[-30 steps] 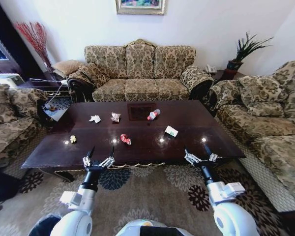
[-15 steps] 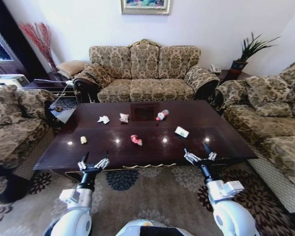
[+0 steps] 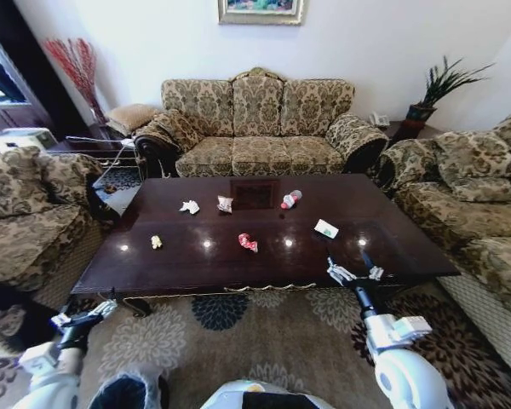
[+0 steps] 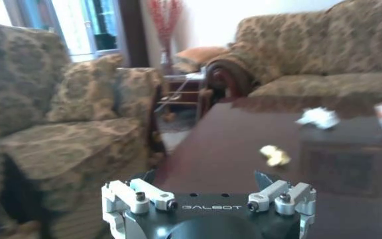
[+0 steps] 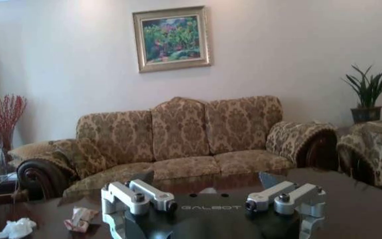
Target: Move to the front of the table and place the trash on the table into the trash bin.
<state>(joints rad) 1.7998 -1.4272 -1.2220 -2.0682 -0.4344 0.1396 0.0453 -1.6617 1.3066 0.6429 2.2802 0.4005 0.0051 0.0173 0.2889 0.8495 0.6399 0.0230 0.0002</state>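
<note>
From the head view, the big dark counter [image 3: 264, 247] sits in front of the robot, and the trash lies on top of it. There is a crumpled white paper [image 3: 189, 206], a second crumpled scrap [image 3: 225, 204], a small bottle with a red cap [image 3: 289, 199], a white-green carton [image 3: 326, 228], a red wrapper [image 3: 248, 243] and a yellowish scrap [image 3: 156, 242]. The pieces lie apart from each other. The right pincer [image 3: 354, 271] hangs over the near edge of the counter, spread and holding nothing. The left pincer [image 3: 81, 319] is low, out past the counter's left corner, over the rug. The trash bin [image 3: 128, 392] peeks in at the bottom, near the robot's base.

In the left wrist view, the left pincer [image 4: 208, 186] is spread with nothing in it. The yellowish scrap [image 4: 274, 155] and white paper [image 4: 318, 117] lie ahead on the counter.

In the right wrist view, the right pincer [image 5: 211, 186] is spread too, facing the couch [image 5: 171, 142].

I think all the trash is light. The papers and wrapper look soft, so pinch them in the middle. The bottle looks smooth and may roll, so hold it across its body
</note>
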